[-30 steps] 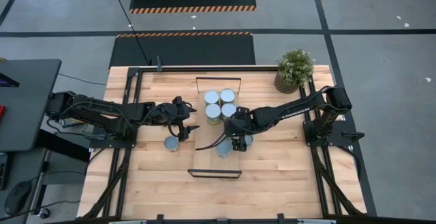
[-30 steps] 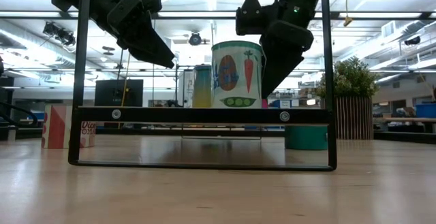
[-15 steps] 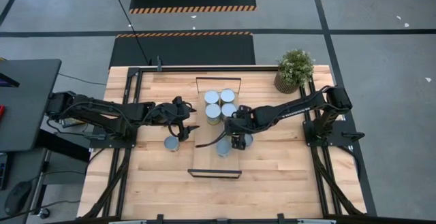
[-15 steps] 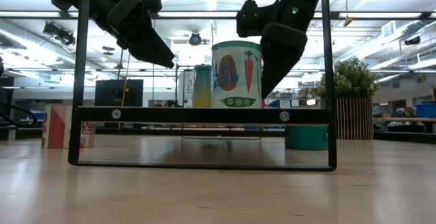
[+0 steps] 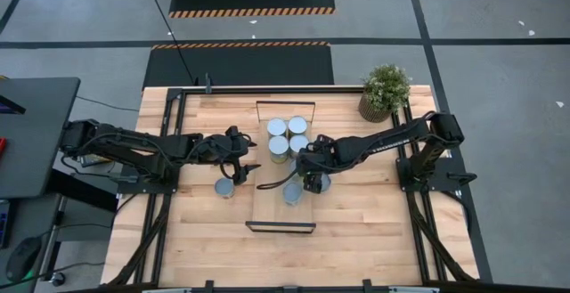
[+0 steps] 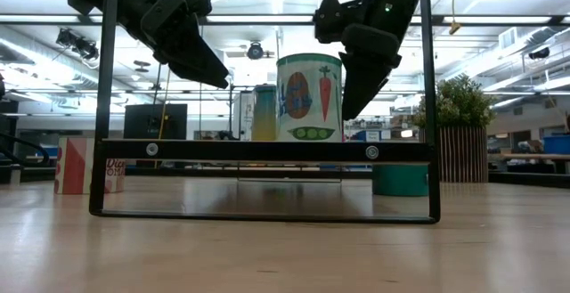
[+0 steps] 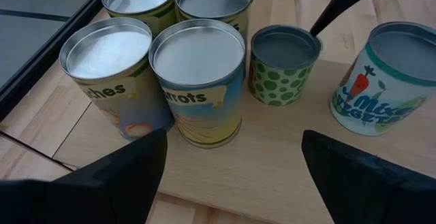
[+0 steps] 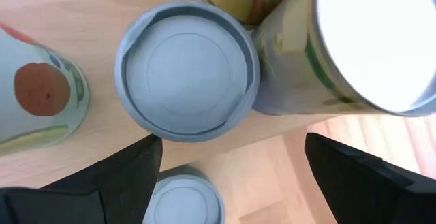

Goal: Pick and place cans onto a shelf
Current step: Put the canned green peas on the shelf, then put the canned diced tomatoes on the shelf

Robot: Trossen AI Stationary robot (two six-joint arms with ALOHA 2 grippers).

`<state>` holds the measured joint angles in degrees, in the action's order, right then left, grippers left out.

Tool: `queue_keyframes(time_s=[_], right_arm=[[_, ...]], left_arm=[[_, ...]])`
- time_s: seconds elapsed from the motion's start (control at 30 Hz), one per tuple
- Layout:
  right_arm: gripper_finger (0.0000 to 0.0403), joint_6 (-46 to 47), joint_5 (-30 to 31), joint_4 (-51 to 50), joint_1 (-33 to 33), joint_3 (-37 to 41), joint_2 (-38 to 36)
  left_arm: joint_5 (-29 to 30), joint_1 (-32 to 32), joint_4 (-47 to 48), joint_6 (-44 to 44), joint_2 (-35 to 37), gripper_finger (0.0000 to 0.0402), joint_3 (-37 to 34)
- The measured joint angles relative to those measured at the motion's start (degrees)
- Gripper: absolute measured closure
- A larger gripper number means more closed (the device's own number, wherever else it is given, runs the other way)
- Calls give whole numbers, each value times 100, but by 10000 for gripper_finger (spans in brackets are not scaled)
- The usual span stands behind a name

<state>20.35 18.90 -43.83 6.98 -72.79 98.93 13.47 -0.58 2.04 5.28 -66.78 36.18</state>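
Right claw (image 5: 308, 183) hovers spread above cans (image 5: 287, 136) on the shelf (image 5: 267, 211); left claw (image 5: 242, 170) waits spread beside it.

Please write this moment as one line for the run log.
left gripper: open, beside shelf | right gripper: open, above cans | cans on shelf: six

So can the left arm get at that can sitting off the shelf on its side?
Probably yes. The left gripper hangs open just above and beside the loose can on the tabletop, and nothing stands between them; the shelf lies to the other side.
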Motion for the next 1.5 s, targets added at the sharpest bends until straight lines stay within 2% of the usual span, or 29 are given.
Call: queue_keyframes(time_s=[0.2,0.3,0.43,0.63,0.77,0.87,1.0,1.1,1.17,1.23,1.37,1.5], right_arm=[[35,192,-6,-155,10,0,-53],[35,176,-2,-596,66,0,-97],[35,43,376,-995,166,99,-160],[36,-79,891,-652,319,811,-603],[43,-67,1146,-78,426,1510,-1333],[47,-284,1387,676,506,2142,-1952],[50,-1198,1644,1942,542,2954,-2721],[50,-1915,1749,2833,449,3333,-3175],[50,-2354,1753,3280,358,3482,-3429],[50,-2827,1759,3610,239,3535,-3633],[50,-3719,1682,4289,14,3536,-3955],[50,-3979,1172,4687,-190,3534,-4142]], left_arm=[[-1,1,1,32,0,56,0],[-2,2,1,33,1,56,0],[-2,-4,8,30,-45,56,0],[-3,-5,42,19,-320,56,1],[17,0,-246,41,-579,56,2],[239,2,-557,52,-781,56,-3],[424,15,-638,294,-797,56,-2],[88,15,-419,380,-690,56,37],[-206,4,69,565,-695,56,244],[-352,-59,979,765,-700,56,503],[-376,-280,2809,1146,-737,56,1086],[-583,-589,4235,1919,-742,56,1582]])
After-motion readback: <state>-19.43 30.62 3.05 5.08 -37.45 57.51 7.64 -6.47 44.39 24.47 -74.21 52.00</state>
